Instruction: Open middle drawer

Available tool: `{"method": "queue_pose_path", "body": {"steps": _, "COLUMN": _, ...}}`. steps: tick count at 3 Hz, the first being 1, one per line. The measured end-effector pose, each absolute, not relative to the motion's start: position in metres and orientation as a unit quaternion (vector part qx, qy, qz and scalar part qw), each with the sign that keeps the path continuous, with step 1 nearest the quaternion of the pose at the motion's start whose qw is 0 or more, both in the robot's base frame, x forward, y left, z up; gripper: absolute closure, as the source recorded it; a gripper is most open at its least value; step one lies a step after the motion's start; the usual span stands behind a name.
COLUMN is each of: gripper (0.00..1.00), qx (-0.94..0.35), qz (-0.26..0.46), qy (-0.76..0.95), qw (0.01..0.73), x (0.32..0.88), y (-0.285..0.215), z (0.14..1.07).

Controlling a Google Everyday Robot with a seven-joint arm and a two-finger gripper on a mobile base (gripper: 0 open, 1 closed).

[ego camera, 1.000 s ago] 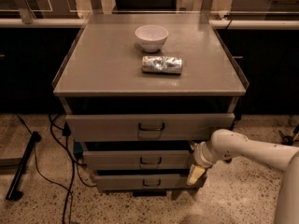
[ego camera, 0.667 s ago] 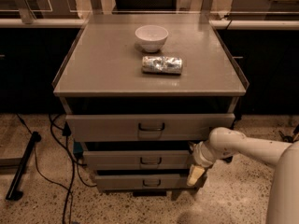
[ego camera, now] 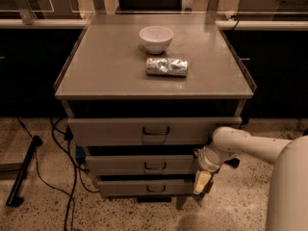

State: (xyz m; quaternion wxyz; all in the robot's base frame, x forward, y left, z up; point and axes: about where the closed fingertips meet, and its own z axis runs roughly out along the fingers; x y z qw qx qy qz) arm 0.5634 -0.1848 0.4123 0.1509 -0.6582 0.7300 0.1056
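Observation:
The middle drawer is a low grey metal front with a small dark wire handle at its centre, second of three in the cabinet. My gripper hangs down at the right end of the drawer stack, level with the middle and bottom fronts and to the right of the handle. It holds nothing that I can see. My white arm reaches in from the right.
The taller top drawer is above and the narrow bottom drawer below. On the cabinet top stand a white bowl and a foil-wrapped pack. Black cables and a dark bar lie on the floor at the left.
The arm's near part at the right edge now fills more of the view. The gripper stays at the right end of the drawers. The drawers have not moved.

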Motion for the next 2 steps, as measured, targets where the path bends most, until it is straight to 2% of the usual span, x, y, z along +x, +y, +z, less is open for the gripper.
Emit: {"method": "queue_pose_path", "body": {"steps": 2, "gripper": 0.0, "qx": -0.661, "qz": 0.122, "qy": 0.732, "qw": 0.105, "x": 0.541, "y": -0.186, "z": 0.417}}
